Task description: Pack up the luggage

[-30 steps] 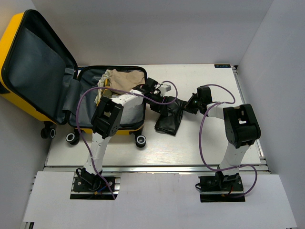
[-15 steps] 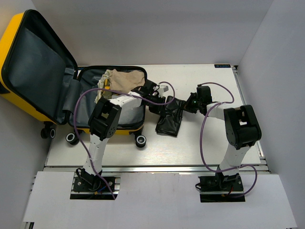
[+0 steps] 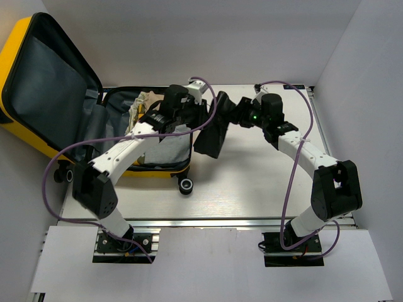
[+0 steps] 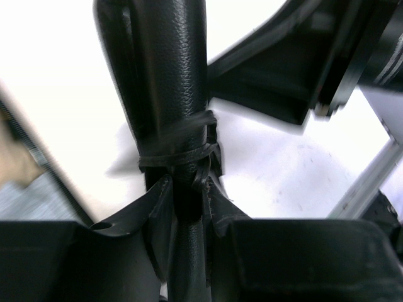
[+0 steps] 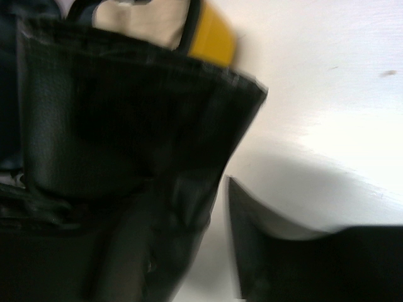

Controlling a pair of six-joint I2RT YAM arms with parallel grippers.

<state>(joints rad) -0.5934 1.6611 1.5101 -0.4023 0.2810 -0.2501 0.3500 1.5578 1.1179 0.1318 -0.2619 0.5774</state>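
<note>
Left gripper [image 4: 187,214]: jaws pinched tight on a narrow gathered part of the small flat black grained-leather pouch [image 4: 170,75]. Both fingers [image 4: 157,211] press its sides just below a thin black cord [image 4: 179,156] wrapped round it. In the left wrist view the pouch runs straight up from the jaws, with the white table [image 4: 277,170] behind it.

Right gripper [image 3: 239,113]: meets the pouch's upper right corner in the top view. The right wrist view is blurred. One finger [image 5: 252,233] shows just beside the pouch's edge with a light sliver between them. The other finger is lost in the dark, but these jaws are partly open.

The pouch hangs between the two grippers, over the table, just right of the suitcase's lower half. Whether its bottom end touches the table cannot be told.

The large squarish yellow hard-shell suitcase [image 3: 50,88] lies open at the table's far left. Its dark grey lined lid is raised and tilted to the left. The lower half lies flat on the table, with a crumpled beige cloth [image 3: 157,104] inside at the far end. The left arm reaches across above this lower half. One small black wheel [image 3: 186,185] shows at its near right corner.
</note>
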